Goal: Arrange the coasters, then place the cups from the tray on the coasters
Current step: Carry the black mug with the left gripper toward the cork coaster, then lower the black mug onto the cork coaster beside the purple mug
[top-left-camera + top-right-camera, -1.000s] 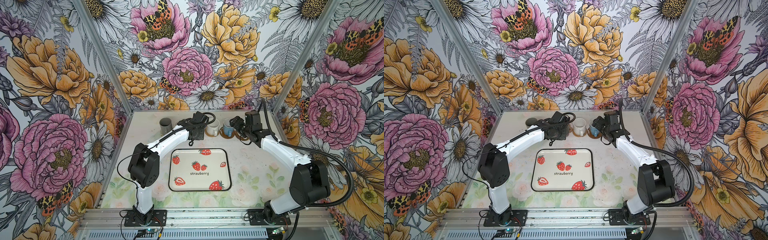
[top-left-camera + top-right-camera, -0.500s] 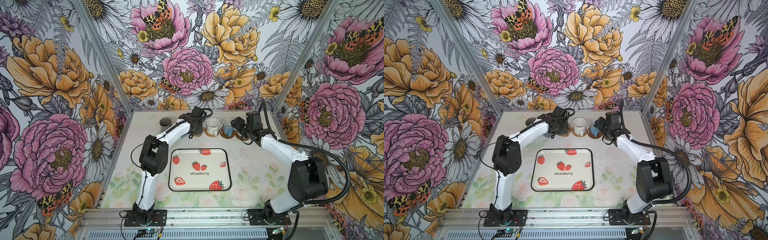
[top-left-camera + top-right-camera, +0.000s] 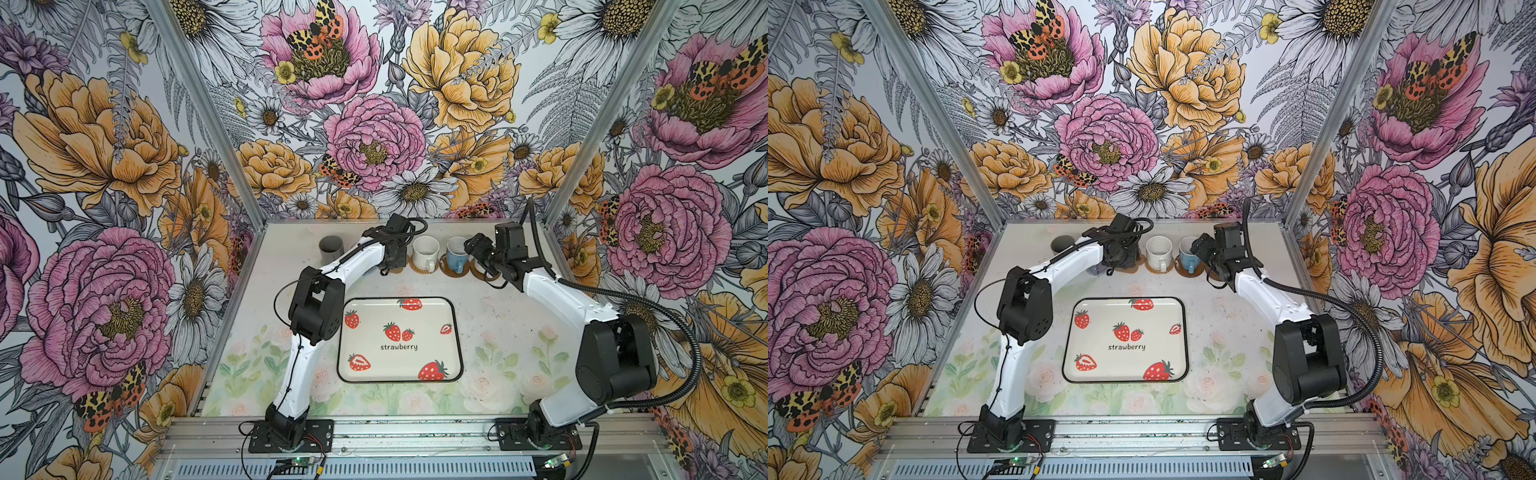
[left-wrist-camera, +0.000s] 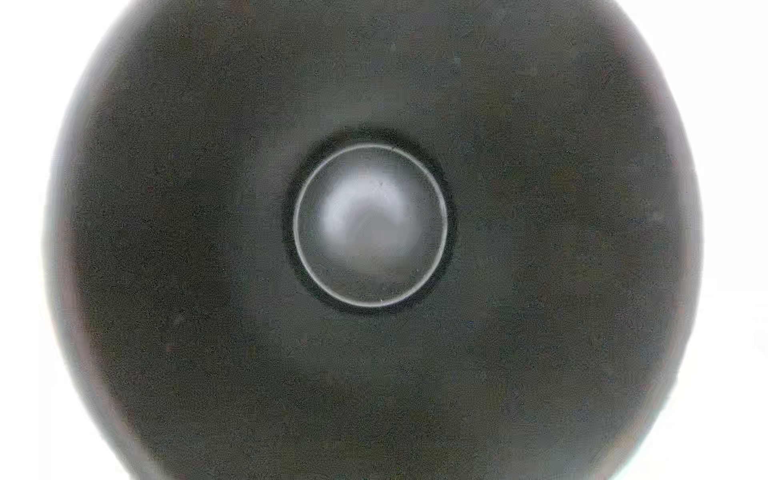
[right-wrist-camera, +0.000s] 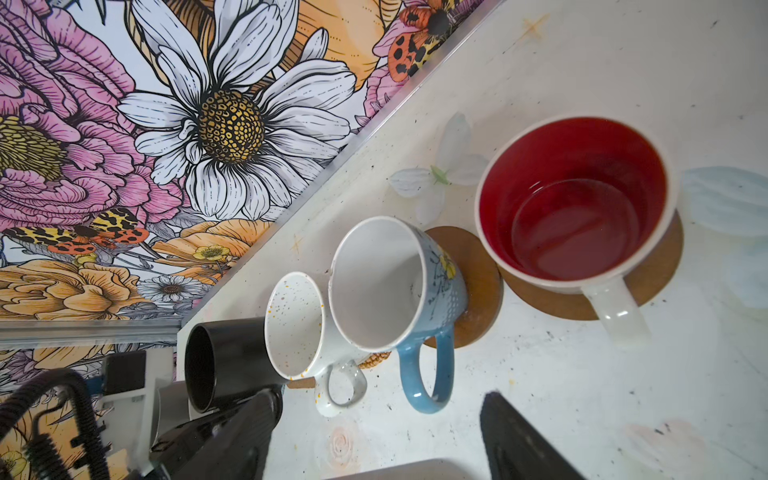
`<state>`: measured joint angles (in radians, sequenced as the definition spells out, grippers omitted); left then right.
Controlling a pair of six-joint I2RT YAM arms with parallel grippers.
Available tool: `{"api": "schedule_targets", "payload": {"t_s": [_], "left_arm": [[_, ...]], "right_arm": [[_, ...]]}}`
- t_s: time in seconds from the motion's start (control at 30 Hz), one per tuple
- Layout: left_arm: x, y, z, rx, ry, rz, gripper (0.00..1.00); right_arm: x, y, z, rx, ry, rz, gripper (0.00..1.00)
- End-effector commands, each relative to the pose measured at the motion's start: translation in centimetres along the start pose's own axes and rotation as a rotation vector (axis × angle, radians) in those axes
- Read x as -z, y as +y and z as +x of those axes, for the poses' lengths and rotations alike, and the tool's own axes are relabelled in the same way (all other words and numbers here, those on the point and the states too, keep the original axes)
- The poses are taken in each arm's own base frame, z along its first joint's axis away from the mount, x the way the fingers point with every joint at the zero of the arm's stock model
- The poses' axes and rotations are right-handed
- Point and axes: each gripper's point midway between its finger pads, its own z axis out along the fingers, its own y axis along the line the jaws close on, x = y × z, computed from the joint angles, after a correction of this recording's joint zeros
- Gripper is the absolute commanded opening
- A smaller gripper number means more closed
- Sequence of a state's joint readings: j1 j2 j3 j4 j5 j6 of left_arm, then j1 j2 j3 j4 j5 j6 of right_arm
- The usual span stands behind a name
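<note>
The strawberry tray (image 3: pixel 428 357) (image 3: pixel 1133 361) lies bare at the centre. Cups line the back: tall grey (image 3: pixel 331 248), white speckled (image 3: pixel 424 252) (image 5: pixel 297 324) on a rattan coaster (image 5: pixel 376 358), light blue (image 3: pixel 456 254) (image 5: pixel 386 282) on a brown coaster (image 5: pixel 478 282), and red-inside (image 5: pixel 573 199) on a dark brown coaster (image 5: pixel 656 266). My left gripper (image 3: pixel 392 255) is shut on the black cup (image 5: pixel 224 361), whose dark inside (image 4: pixel 370 224) fills the left wrist view; the fingers are hidden. My right gripper (image 5: pixel 374 432) (image 3: pixel 478 253) hangs open and unladen before the blue cup's handle.
A pale lavender-grey cup (image 3: pixel 1096 269) peeks out under the left forearm. The back wall runs close behind the row of cups. Both arms' wrists crowd the back strip of the table, with cables looping above them.
The left arm has folded, its elbow swinging up and toward the middle, while its gripper shifted slightly toward the back wall. The right arm has hardly moved.
</note>
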<state>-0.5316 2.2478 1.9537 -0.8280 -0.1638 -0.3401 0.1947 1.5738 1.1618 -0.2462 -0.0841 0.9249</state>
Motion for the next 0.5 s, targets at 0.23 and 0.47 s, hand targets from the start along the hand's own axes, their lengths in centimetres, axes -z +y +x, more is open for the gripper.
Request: {"api": "schedule_targets", "payload": {"t_s": [0.23, 0.47], "left_arm": [[1.1, 0.0, -3.6, 0.036, -0.116, 0.002, 0.0], [0.2, 0.4, -3.3, 0.037, -0.103, -0.007, 0.0]], "right_arm": [[-0.4, 0.2, -0.7, 0.007, -0.002, -0.009, 0.81], [-0.5, 0.1, -0.6, 0.006, 0.0, -0.005, 0.81]]}}
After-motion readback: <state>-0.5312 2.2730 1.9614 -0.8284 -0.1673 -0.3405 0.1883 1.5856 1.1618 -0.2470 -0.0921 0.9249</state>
